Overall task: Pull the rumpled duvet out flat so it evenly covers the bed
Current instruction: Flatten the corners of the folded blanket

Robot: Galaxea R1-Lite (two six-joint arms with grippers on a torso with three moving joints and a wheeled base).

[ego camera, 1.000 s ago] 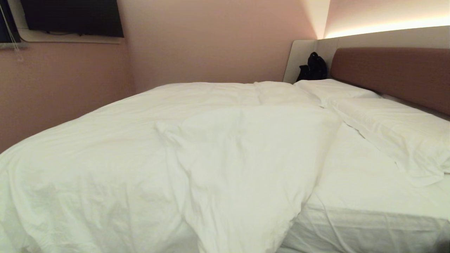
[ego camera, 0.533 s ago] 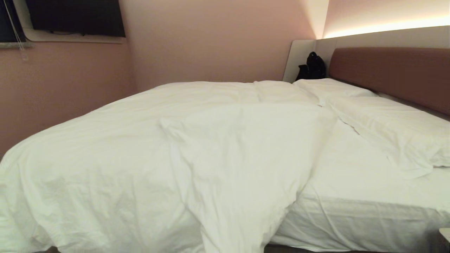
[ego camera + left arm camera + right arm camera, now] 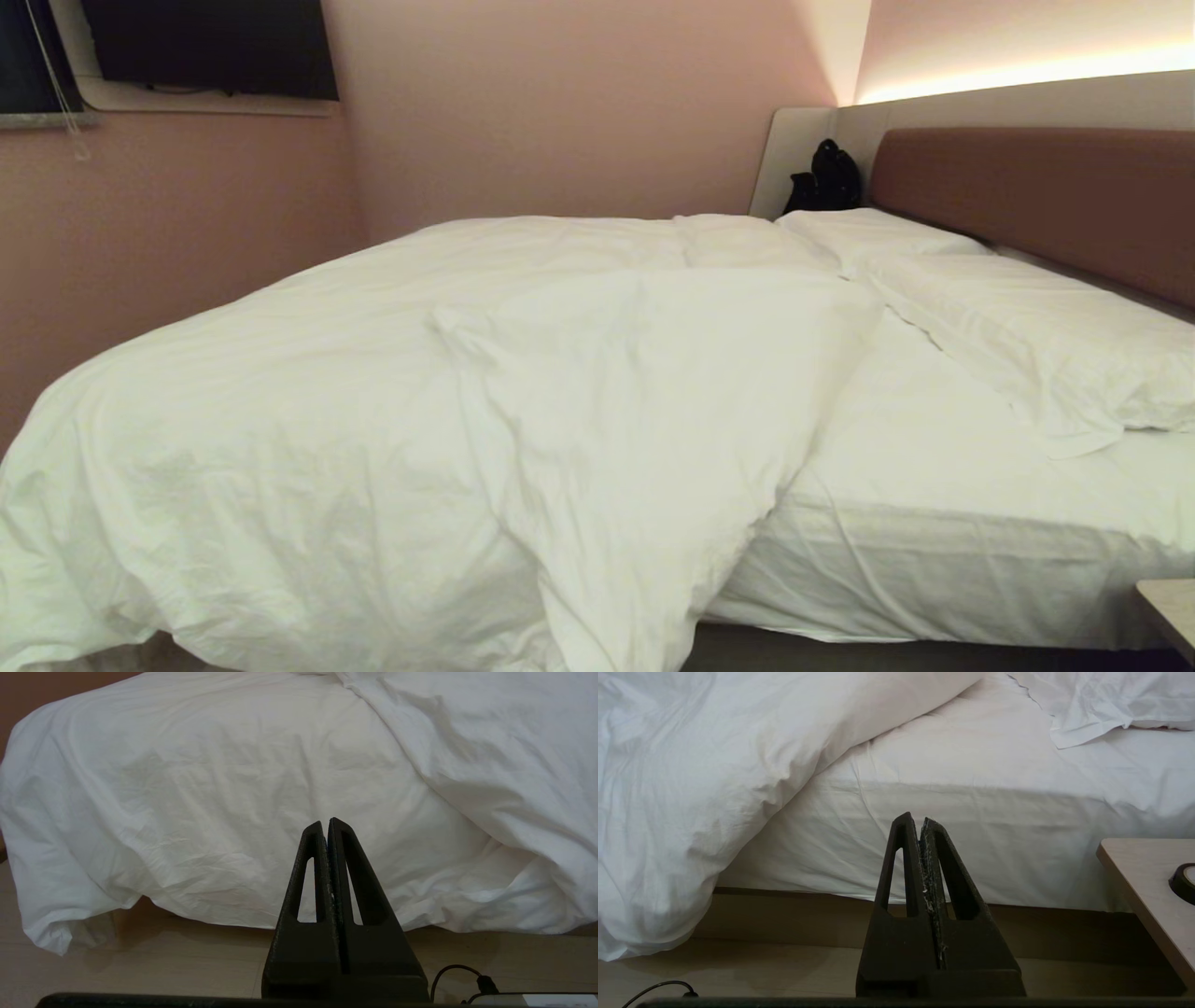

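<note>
A puffy white duvet [image 3: 392, 401] lies rumpled over the left and middle of the bed [image 3: 943, 523], a thick fold hanging over the near side toward the floor. The sheeted mattress shows bare on the right, below the brown headboard [image 3: 1036, 196]. Neither arm appears in the head view. In the left wrist view my left gripper [image 3: 325, 822] is shut and empty, held off the floor in front of the hanging duvet [image 3: 233, 788]. The right wrist view has my right gripper [image 3: 916, 819] shut and empty, facing the mattress side [image 3: 980, 830] with the duvet [image 3: 691, 779] beside it.
Two white pillows [image 3: 1036, 336] lie along the headboard. A black bag [image 3: 826, 177] sits at the bed's far corner. A pale wooden nightstand [image 3: 1143, 877] with a dark round object [image 3: 1184, 882] stands close at the right. Pink walls enclose the far and left sides; a cable [image 3: 460, 975] trails on the wooden floor.
The whole head view has shifted: the bed's near side sits higher and slightly farther, showing more of its base and the nightstand corner. The camera moved; bedding and both grippers are unchanged.
</note>
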